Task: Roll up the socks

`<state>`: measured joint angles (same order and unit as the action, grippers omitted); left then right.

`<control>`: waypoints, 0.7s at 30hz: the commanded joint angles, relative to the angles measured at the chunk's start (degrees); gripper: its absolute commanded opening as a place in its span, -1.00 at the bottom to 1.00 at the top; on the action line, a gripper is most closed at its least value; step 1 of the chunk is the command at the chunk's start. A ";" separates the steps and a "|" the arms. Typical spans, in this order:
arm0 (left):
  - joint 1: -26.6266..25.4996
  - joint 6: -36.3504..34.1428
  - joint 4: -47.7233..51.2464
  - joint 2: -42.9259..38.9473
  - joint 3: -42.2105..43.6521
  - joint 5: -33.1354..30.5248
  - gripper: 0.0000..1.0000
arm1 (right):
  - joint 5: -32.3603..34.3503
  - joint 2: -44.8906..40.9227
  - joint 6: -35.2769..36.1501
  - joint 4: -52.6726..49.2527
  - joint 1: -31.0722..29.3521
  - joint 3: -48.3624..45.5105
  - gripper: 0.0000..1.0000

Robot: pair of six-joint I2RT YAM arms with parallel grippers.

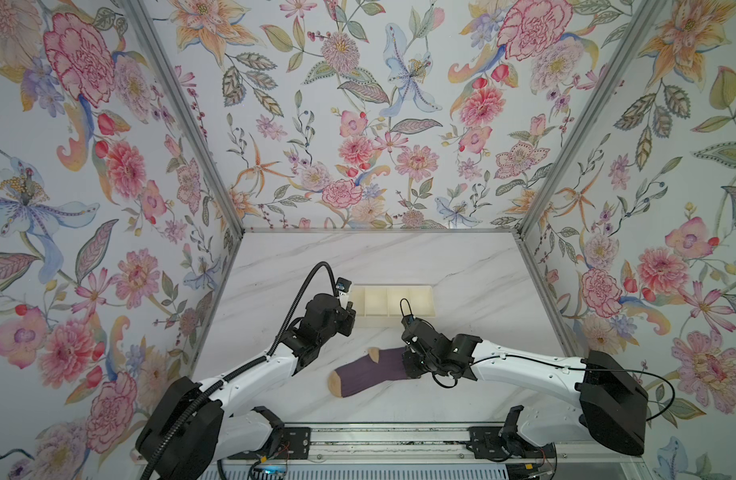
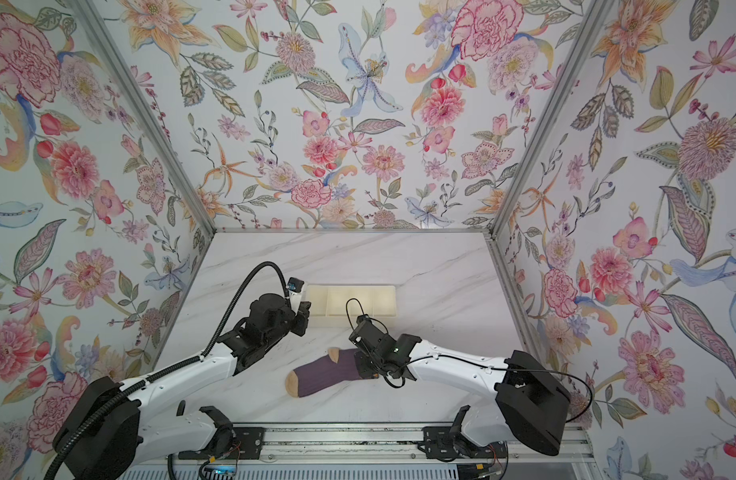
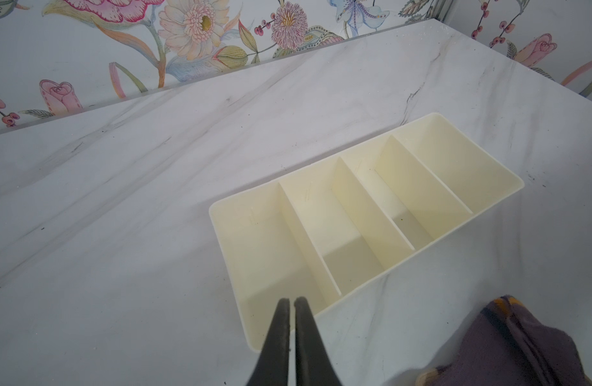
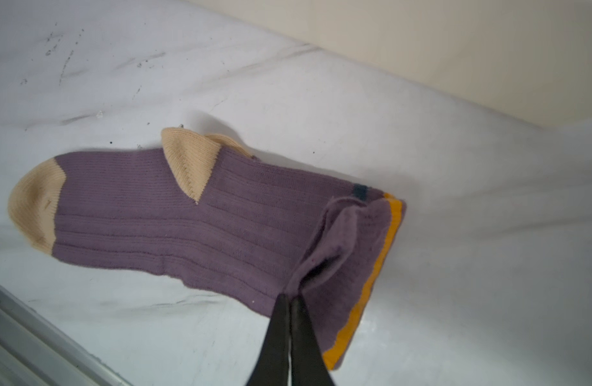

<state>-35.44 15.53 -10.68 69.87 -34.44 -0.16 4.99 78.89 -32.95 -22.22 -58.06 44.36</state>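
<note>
The dark purple ribbed fabric socks with tan toes and heels (image 1: 370, 374) lie flat on the white marble-patterned tabletop (image 1: 461, 270), in front of the cream four-compartment plastic tray (image 1: 393, 286). The toe points toward the left arm's side and the cuff lies under the right arm. A second tan heel showing behind the upper one suggests two socks stacked. The right pincer (image 4: 289, 297) is closed on the purple cuff edge, which is turned back beside the orange band. The left pincer (image 3: 291, 300) is nearly closed and empty, above the tabletop just beside the tray. Handling judgement: the knit is light, soft and limp, so it will drape, stretch and slide layer over layer. Take hold at the cuff edge through all layers, because a shallow pinch may lift only one. The free toe end is likely to drag unless pinned.
</note>
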 commanded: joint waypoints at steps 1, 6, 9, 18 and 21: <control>-0.59 0.76 -0.74 0.62 -0.81 0.98 -0.81 | -2.31 1.29 1.48 -0.07 -0.35 1.21 -1.00; -0.61 0.74 -0.67 0.62 -0.75 1.24 -0.81 | -4.08 3.22 1.70 -0.26 -0.38 1.51 -1.00; -0.60 0.77 -0.66 0.53 -0.75 1.25 -0.81 | -5.28 4.31 2.00 -0.24 -0.38 1.85 -1.00; -0.61 0.99 -0.49 0.59 -0.83 1.66 -0.82 | -6.26 6.95 2.66 0.06 -0.36 2.38 -1.00; -0.59 1.04 -0.52 0.72 -0.93 1.88 -0.81 | -5.96 7.93 2.80 0.40 -0.27 2.39 -1.00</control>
<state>-35.44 15.88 -10.68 69.89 -34.44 0.78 -0.71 85.65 -31.20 -21.78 -58.11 45.47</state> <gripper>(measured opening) 0.093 0.047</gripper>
